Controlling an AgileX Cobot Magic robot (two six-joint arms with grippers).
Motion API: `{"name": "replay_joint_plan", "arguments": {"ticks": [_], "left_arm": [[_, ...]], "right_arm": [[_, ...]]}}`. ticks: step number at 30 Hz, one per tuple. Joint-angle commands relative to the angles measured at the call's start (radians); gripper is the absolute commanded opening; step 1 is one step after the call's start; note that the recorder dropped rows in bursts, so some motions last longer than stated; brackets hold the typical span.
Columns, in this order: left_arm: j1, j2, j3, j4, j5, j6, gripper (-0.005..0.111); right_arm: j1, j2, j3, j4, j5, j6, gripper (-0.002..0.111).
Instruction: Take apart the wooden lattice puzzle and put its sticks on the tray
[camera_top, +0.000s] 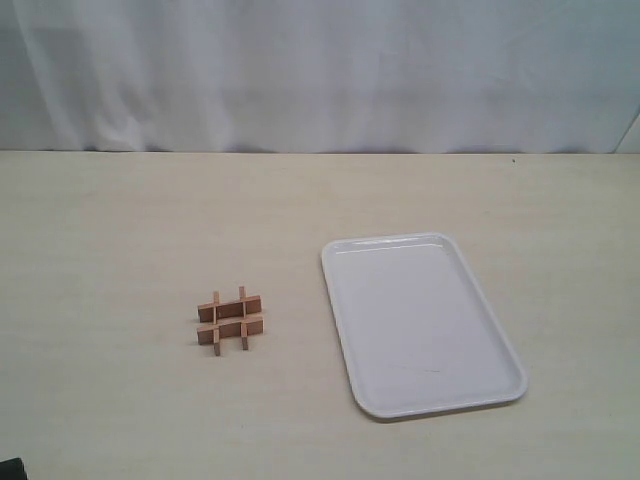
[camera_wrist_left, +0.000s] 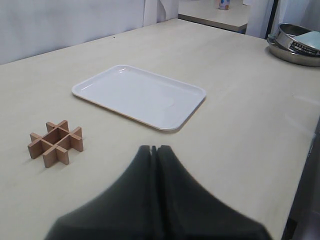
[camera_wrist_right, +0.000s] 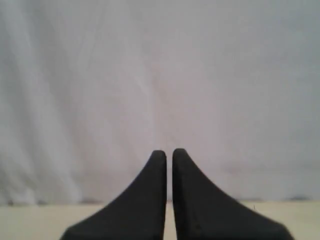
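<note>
Puzzle (camera_top: 231, 320) whole on the worktop (camera_top: 120, 230), near the tray (camera_top: 425, 410)
Placed close, likely so the sticks (camera_top: 230, 306) travel little; left tool (camera_wrist_left: 154, 149) and right tool (camera_wrist_right: 169, 152) are both closed, empty, away from it

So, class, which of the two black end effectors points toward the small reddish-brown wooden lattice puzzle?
The left end effector: its wrist view shows the lattice puzzle and white rectangular tray; the right end effector faces a pale curtain.

Bright, diffuse, even light leaves only a thin soft shadow under the rim of the tray (camera_top: 420, 320), while the dark left gripper (camera_wrist_left: 154, 148) in front of the tray looks blurred.
</note>
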Motion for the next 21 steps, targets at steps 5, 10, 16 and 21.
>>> {"name": "replay_joint_plan", "arguments": {"ticks": [5,10,16,21], "left_arm": [[-0.003,0.0,0.002,-0.004,-0.007,-0.003,0.0],[-0.003,0.0,0.002,-0.004,-0.007,-0.003,0.0],[-0.003,0.0,0.002,-0.004,-0.007,-0.003,0.0],[-0.003,0.0,0.002,-0.004,-0.007,-0.003,0.0]], "right_arm": [[-0.008,0.301,-0.23,0.201,0.564,-0.349,0.004],[0.007,0.47,-0.316,0.372,0.768,-0.439,0.004],[0.261,0.652,-0.402,0.057,0.852,-0.272,0.004],[0.403,0.806,-0.494,-0.032,0.917,-0.225,0.004]]}}
